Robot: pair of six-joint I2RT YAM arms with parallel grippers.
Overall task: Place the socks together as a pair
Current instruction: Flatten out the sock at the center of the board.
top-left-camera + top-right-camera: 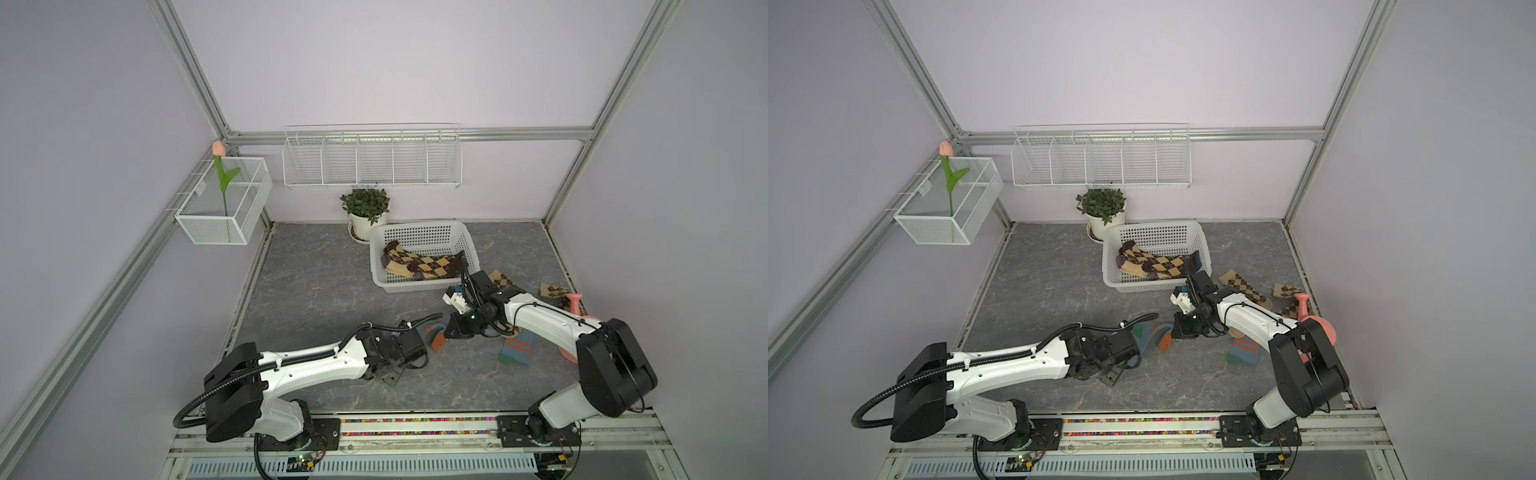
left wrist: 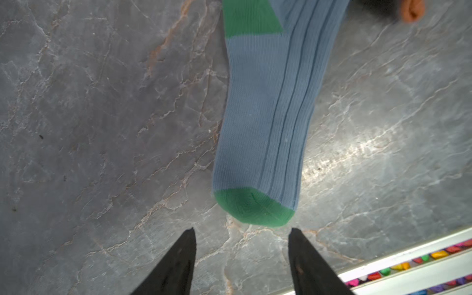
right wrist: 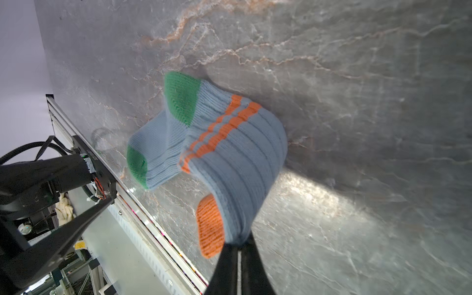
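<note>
A: Grey marbled worktop (image 1: 332, 291), white basket (image 1: 419, 232). Which sock is it?
B: That blue ribbed sock (image 3: 237, 158) with orange stripes and green toe, on the basket's near side. The right hand (image 3: 238, 245) is clamped on it beside the orange cuff. The left hand (image 2: 242, 229) is spread, the toe just beyond its tips, untouched.

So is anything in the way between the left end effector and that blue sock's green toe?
Nothing visible. In the left wrist view the left end effector stands open just short of the green toe of the blue sock, with only bare marbled tabletop in the gap.
</note>
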